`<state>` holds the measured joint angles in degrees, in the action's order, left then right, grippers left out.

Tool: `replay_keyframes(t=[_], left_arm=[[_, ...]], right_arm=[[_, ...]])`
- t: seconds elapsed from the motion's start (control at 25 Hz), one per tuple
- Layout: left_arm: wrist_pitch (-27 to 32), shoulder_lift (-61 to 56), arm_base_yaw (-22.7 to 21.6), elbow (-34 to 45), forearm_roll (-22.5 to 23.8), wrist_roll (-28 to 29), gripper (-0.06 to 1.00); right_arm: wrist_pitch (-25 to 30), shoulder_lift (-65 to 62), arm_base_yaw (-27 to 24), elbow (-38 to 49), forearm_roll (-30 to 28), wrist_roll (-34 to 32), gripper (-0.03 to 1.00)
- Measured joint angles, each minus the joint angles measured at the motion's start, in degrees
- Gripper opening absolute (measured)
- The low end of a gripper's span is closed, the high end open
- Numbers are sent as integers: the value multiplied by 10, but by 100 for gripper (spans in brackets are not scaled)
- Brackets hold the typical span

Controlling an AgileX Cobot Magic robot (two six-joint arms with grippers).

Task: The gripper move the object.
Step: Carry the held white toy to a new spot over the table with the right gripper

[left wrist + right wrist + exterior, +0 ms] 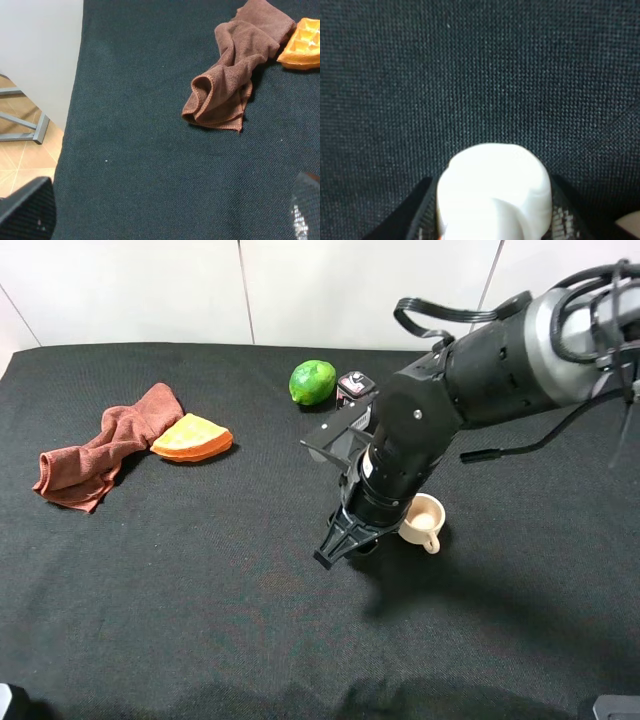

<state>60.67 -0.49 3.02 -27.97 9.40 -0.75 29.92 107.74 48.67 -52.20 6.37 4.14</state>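
In the right wrist view the object (492, 187), a cream-white rounded lump, sits between the black fingers of my right gripper (492, 220), which is shut on it just above the black cloth. From the high camera the right gripper (337, 543) points down at the table's middle, close to a beige mug (423, 521); the arm hides the object there. My left gripper (167, 217) is open, with only its two fingertips (30, 210) showing far apart over bare cloth near the table's left edge.
A lime (313, 381) and a small black-and-red item (355, 387) lie at the back. A crumpled brown cloth (100, 447) and an orange waffle piece (192, 437) lie at the left. The table edge (75, 100) drops to the floor.
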Motion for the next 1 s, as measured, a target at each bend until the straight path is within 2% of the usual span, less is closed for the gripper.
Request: replay_keyframes(t=[1.0], left_arm=[[0, 0, 0, 0, 0, 0, 99]], right_arm=[[-20, 23, 0, -1, -6, 2, 33]])
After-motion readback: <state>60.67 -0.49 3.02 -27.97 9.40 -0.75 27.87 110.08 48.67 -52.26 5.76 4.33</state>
